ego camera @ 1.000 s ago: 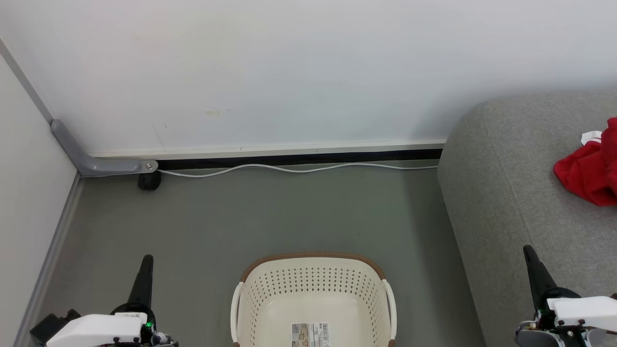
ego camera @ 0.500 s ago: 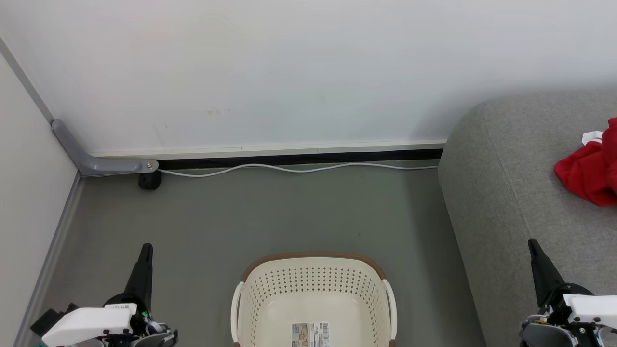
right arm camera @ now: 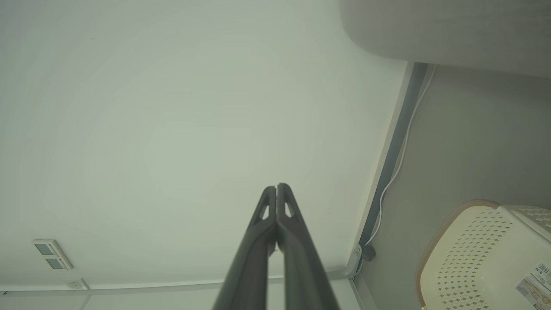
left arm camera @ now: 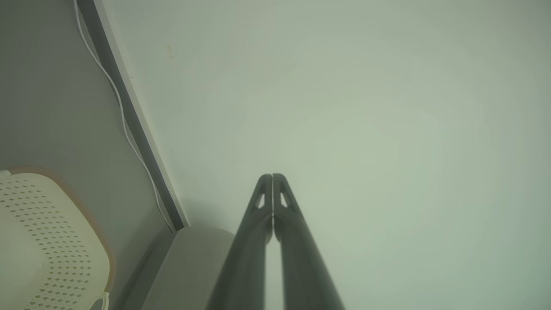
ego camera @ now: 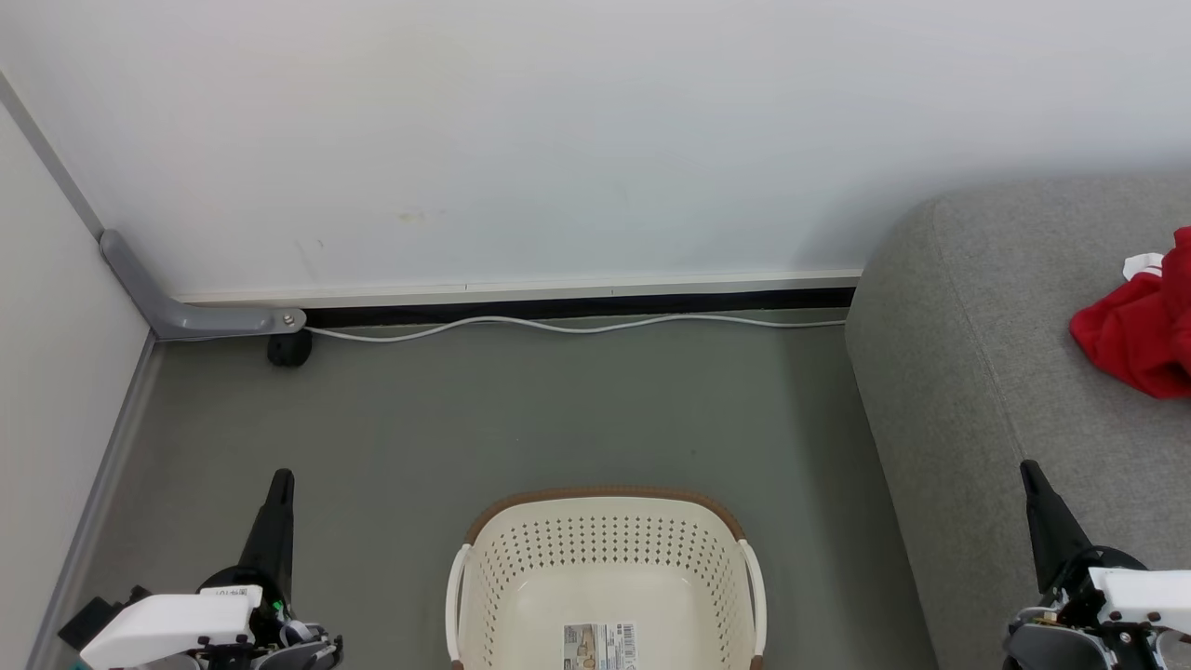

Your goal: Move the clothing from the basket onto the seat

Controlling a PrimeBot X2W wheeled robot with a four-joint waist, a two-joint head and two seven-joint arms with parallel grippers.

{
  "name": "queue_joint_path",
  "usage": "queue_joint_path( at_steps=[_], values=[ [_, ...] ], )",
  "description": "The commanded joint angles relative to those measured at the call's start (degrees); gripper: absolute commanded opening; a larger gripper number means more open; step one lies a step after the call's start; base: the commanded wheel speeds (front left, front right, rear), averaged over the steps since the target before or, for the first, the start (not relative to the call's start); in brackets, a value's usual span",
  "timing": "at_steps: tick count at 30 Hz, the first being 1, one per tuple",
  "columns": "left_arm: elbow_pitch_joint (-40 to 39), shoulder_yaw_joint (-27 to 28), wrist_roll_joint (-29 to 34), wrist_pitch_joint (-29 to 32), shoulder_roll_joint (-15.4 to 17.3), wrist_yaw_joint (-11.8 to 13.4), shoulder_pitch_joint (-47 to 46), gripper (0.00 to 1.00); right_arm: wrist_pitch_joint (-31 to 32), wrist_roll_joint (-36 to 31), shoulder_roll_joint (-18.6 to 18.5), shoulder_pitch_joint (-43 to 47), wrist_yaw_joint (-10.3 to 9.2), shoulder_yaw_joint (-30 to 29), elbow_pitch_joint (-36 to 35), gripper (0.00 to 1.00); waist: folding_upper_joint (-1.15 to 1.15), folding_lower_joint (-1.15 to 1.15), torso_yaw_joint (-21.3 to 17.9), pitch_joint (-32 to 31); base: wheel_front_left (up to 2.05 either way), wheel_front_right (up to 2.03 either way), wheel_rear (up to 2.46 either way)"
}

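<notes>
The clothing (ego camera: 1137, 337) is seen as a crumpled heap of soft red fabric with a white scrap at its top, lying on the seat (ego camera: 986, 372), ahead and to the right of the right gripper (ego camera: 1029, 471), the nearer one by far. Its long axis cannot be told, since it is cut by the picture's edge. The basket (ego camera: 605, 492), hard perforated cream plastic with a brown rim, stands on the floor between the two arms; only a barcode label (ego camera: 598, 645) is seen on its base. Both the right gripper and the left gripper (left arm camera: 272, 176) are pressed closed, with nothing held. The transfer is judged complete.
</notes>
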Motion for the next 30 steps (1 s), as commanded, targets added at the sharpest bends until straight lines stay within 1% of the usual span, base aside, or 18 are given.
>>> queue_joint_path(
  at_steps=[1,30],
  values=[
    [-1.7,1.9,-0.2,0.4,1.0,-0.4,-3.3,0.00,0.5,0.7,-0.9,-2.1,0.25,0.9,-1.8,0.00,0.00,0.00,0.0,0.0,0.00,0.00,0.00],
    [-1.7,1.9,-0.2,0.4,1.0,-0.4,-3.3,0.00,0.4,0.7,-0.9,-2.1,0.25,0.9,-1.8,0.00,0.00,0.00,0.0,0.0,0.00,0.00,0.00]
  ],
)
